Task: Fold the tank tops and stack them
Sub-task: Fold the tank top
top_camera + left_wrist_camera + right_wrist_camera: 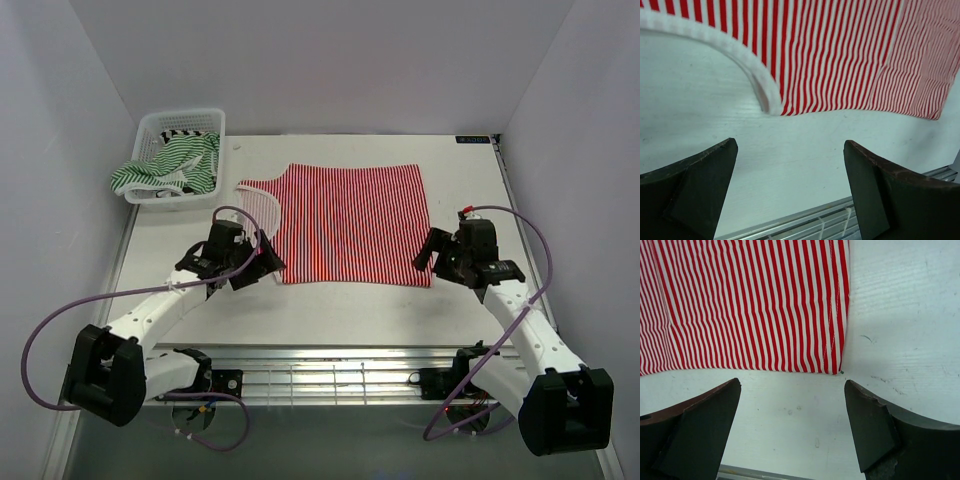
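Red-and-white tank top (pixel 350 225) is lying spread flat on the middle of the white table (pixel 330 310). It is lying sideways: white-trimmed straps and armhole are pointing left, the straight hem is facing right. We are seeing one layer edge and a paler patch of stripes in the left wrist view; whether that is a fold, we cannot tell.

Left gripper (pixel 262 262) is hanging just beside the near-left corner of the top. In its wrist view the jaws are standing wide apart (pixel 790 145) with only bare table between them. The curved white armhole trim (pixel 757 80) is lying just ahead of the fingers, not touching them.

Right gripper (pixel 432 250) is sitting just beside the near-right corner. Its jaws are also spread wide (pixel 792 382) and holding nothing. The hem corner is lying ahead of the gap, apart from both fingers (pixel 705 415).

White mesh basket (pixel 160 125) is standing at the far-left corner of the table. Green-and-white tank top (pixel 170 165) is spilling over its left rim. Black-and-white tank top (pixel 185 131) is showing only as a small patch inside.

Purple cables (pixel 40 340) are looping from both arms.
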Robot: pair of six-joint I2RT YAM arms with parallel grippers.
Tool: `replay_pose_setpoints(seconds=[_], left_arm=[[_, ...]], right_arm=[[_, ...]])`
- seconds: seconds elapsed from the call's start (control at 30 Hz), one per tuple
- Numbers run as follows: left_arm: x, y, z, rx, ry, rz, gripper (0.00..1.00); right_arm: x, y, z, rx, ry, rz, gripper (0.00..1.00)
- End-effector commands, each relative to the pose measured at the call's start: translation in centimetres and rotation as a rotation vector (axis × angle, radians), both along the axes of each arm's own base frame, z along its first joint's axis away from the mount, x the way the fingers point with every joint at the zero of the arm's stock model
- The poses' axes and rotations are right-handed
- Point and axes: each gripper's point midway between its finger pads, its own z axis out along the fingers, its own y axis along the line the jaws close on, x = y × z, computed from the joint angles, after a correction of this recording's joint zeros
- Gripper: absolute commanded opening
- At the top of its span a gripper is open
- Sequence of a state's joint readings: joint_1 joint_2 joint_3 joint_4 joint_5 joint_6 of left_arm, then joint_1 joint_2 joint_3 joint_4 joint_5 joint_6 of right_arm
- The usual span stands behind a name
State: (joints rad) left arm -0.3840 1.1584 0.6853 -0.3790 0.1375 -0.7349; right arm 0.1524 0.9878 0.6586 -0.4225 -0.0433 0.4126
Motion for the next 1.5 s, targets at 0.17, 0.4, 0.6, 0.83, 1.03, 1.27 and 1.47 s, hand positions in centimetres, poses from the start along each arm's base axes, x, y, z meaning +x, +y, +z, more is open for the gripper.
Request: replay_pose_setpoints(seconds=[0.17, 0.4, 0.6, 0.83, 1.03, 1.27, 1.47], left_arm=[[-0.9, -1.2, -3.3, -0.058, 0.102, 0.004, 0.98], [-0.2, -1.9, -5.5, -0.075, 0.140, 0.005, 0.86], [0.6, -2.1, -6.9, -0.051, 0.171, 0.009, 0.70], [0.2, -2.3, -8.0, -0.049, 0.212, -0.006, 0.16], [-0.3, -1.4, -8.6, -0.014, 0.221, 0.026, 0.00], [-0.2, -1.0, -8.1, -0.016, 0.202, 0.057, 0.00], [-0.1, -0.9, -7.7, -0.013, 0.185, 0.055, 0.00]], right_arm=[[-2.1, -0.5, -3.1, 0.017, 0.109, -0.069, 0.90], [-2.6, -0.9, -5.3, -0.004, 0.190, -0.084, 0.90], [-2.1, -1.3, -5.4, -0.016, 0.194, -0.099, 0.90], [-2.0, -2.1, -5.5, -0.036, 0.192, -0.134, 0.90], [-2.4, -2.7, -6.0, -0.046, 0.208, -0.164, 0.93], [-2.0, -2.7, -6.5, -0.048, 0.220, -0.163, 0.75], [-1.7, -2.4, -7.7, -0.040, 0.249, -0.149, 0.49]])
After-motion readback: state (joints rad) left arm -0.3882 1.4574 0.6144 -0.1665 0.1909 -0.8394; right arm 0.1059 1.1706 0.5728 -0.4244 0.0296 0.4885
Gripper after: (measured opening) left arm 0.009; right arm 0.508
